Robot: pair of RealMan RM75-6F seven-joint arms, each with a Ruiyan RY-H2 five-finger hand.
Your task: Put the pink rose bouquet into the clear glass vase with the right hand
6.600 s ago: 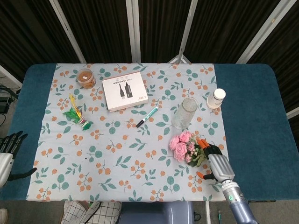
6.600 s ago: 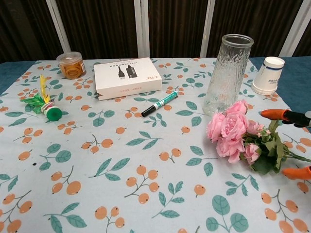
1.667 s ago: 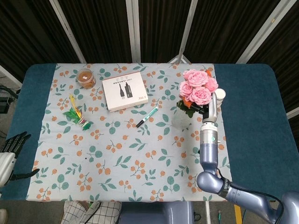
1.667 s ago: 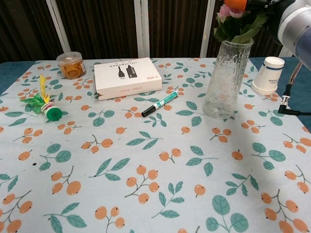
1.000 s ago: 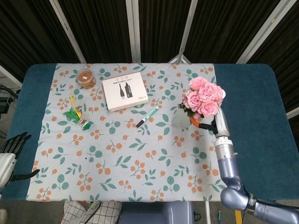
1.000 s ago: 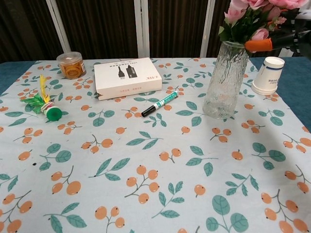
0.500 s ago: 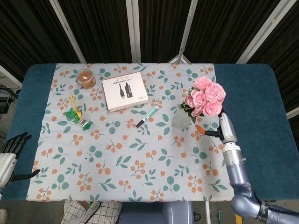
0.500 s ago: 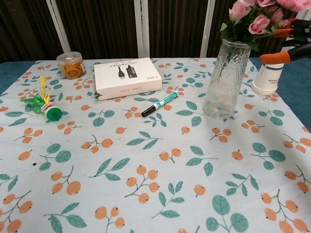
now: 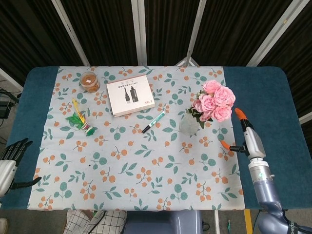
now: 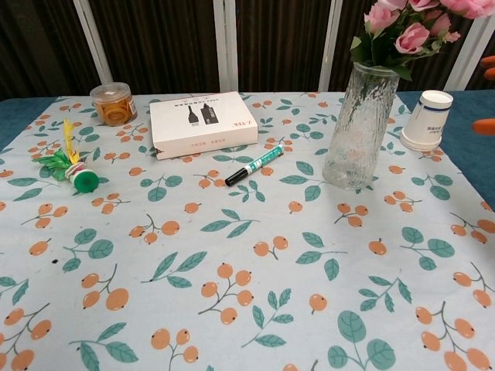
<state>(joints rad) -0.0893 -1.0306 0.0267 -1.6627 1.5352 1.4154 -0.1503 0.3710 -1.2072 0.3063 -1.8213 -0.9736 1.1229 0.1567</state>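
- Looking down from the head view, the pink rose bouquet (image 9: 213,101) stands in the clear glass vase (image 9: 189,125) right of centre, its blooms leaning toward the right edge of the frame because the stems rest against the vase mouth.
- The right hand (image 9: 247,139) sits in the lower right, well apart from the vase; its orange-tipped fingers (image 9: 239,113) are spread and hold nothing, which suits a hand that has let the flowers go.
- The left hand (image 9: 10,157) hovers at the lower left, off the floral cloth above the blue bench (image 9: 267,97); its dark fingers are apart and empty, idle since the task belongs to the other arm.
- In the upper left stand a jar (image 9: 89,81) and a white box (image 9: 130,96), with a marker (image 9: 153,122) near the centre, a green and yellow toy (image 9: 80,120) at the left, and a paper cup hidden behind the blooms.
- From the chest view, the vase (image 10: 361,124) stands upright in the upper right with green stems inside its mouth and roses (image 10: 414,23) rising out of the top of the frame, so I judge the placing done.
- Only three orange fingertips (image 10: 487,125) show at the right edge, clear of the vase and of the paper cup (image 10: 428,120).
- The box (image 10: 201,122), marker (image 10: 254,165), jar (image 10: 113,103) and toy (image 10: 72,167) stay to the left, away from the vase.
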